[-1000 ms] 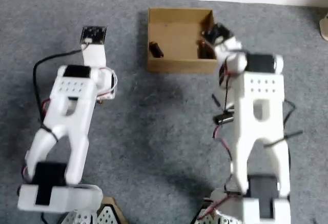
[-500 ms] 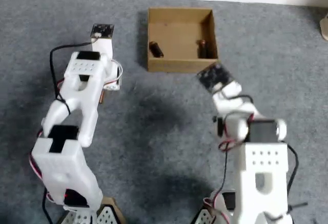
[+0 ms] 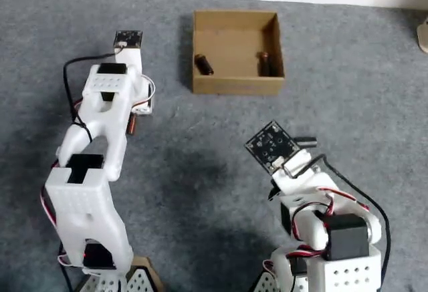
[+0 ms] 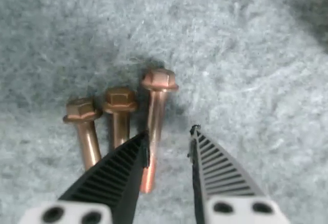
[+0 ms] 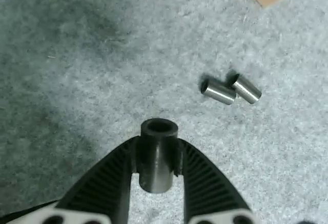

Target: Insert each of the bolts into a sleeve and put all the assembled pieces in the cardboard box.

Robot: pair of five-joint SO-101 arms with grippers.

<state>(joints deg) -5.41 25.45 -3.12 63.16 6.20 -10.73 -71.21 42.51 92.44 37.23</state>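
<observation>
Pullback from the cardboard box [image 3: 234,86], where two finished pieces [image 3: 204,64] lie: right gripper [image 5: 158,149] clamps a sleeve [image 5: 158,170], while left gripper [image 4: 169,133], jaws parted, has edged forward over three bolts [image 4: 119,101], readying another assembly.

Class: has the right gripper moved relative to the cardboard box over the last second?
Yes. The right gripper has drawn back from the cardboard box, toward the view's lower edge.

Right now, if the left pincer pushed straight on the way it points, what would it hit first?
Likely the longest bolt: its shank runs along the inner edge of the open left pincer. Otherwise just grey carpet, though depth is unclear.
</observation>
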